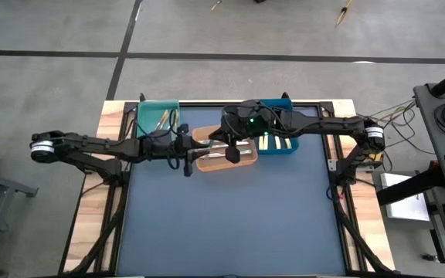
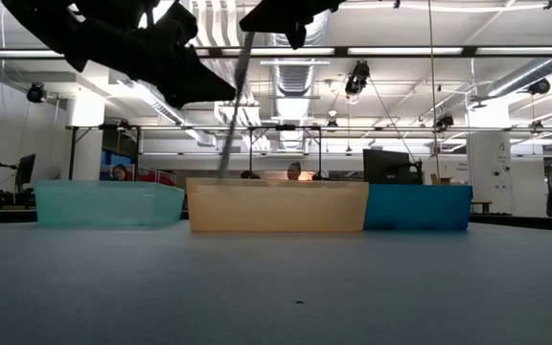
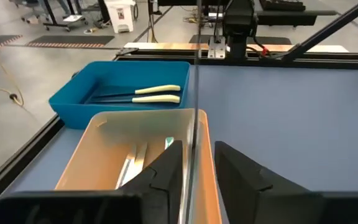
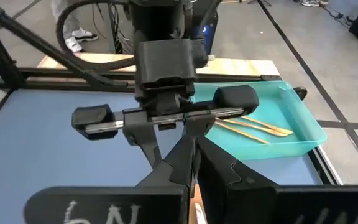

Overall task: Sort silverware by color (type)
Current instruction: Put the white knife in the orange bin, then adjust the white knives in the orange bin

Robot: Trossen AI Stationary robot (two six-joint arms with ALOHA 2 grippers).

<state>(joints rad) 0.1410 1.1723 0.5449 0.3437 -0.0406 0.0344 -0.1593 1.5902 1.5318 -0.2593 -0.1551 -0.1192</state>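
Silverware: one slim silver piece [image 2: 235,105] hangs upright above the orange bin [image 1: 216,161], pinched by the right gripper [image 4: 193,163], whose fingers are pressed together on it. The left gripper [image 3: 197,163] flanks the same piece, fingers slightly spread. Cream-handled pieces [image 3: 157,94] lie in the blue bin [image 3: 73,99] at three o'clock; gold pieces [image 4: 253,127] in the teal bin [image 4: 303,124] at nine.

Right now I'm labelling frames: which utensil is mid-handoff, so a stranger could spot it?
Find the orange bin, middle of three along the table's far edge. Above it, a thin silver utensil hangs nearly upright between the left gripper and right gripper. Unlike every other piece, it lies in no bin.
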